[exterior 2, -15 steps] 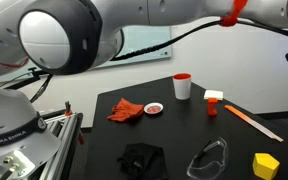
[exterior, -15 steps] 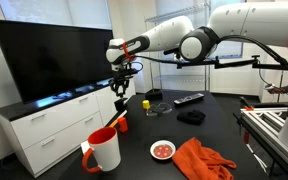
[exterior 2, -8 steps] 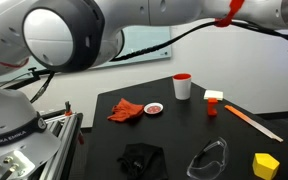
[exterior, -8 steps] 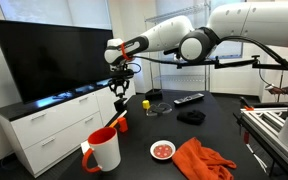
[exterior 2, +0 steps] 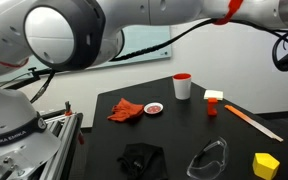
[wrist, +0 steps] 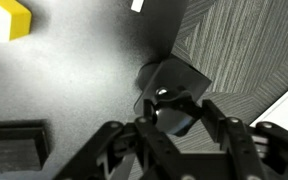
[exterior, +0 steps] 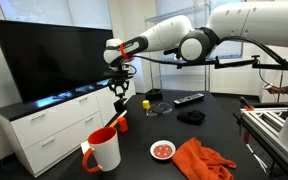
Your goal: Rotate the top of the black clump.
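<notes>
A: How is the light?
B: Bright and even in both exterior views. Daylight seems to come through the window above the television, whose dark screen carries faint reflections.
A: Shadows?
B: Soft and short. The black table swallows most detail.
A: Anything out of focus?
B: The arm joint close to the lens is fairly sharp. The wrist view is dimmer and grainy. A pale sheen lies across the table there, and the gripper at the bottom edge looks soft and murky.

Exterior views from opposite table ends; wrist downward
</notes>
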